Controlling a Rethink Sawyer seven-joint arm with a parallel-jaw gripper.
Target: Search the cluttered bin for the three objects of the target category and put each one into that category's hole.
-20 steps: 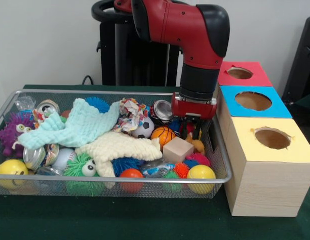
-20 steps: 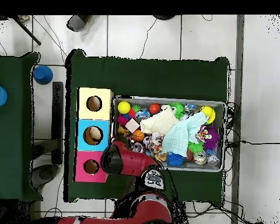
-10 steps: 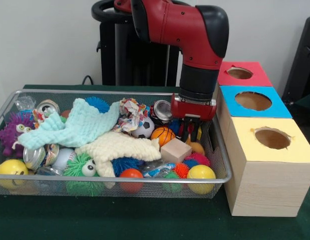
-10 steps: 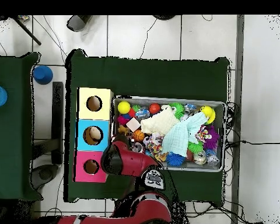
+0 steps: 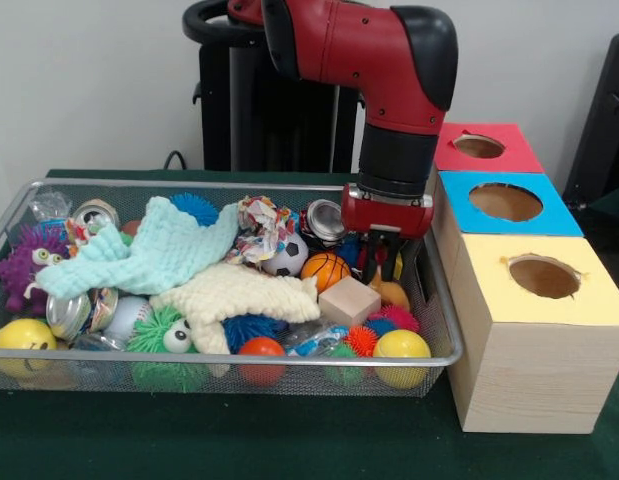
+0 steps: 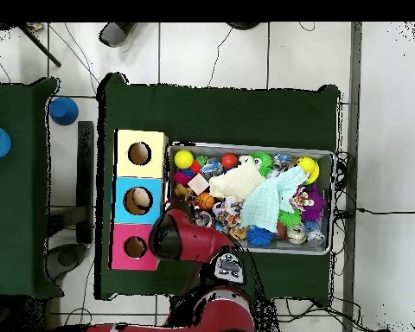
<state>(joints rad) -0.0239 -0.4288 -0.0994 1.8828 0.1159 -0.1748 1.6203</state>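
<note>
Green-clothed bench (image 5: 289, 450) | wire-mesh bin (image 5: 444, 320), cluttered, beside red, blue and yellow hole boxes (image 5: 534, 330) | gripper (image 5: 382, 268) low at bin's box-side end; jaws' state: cannot tell | target category unclear | step: searching; next: a clean pick.

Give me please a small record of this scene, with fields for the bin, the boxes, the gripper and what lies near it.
bin: wire mesh basket on green table cloth, full of mixed clutter
boxes: yellow box, blue box, red box in a row beside the basket, each with a round hole on top
gripper: gripper low inside the basket, end nearest the boxes; open or shut unclear
nearby: wooden cube, mini basketball
</note>
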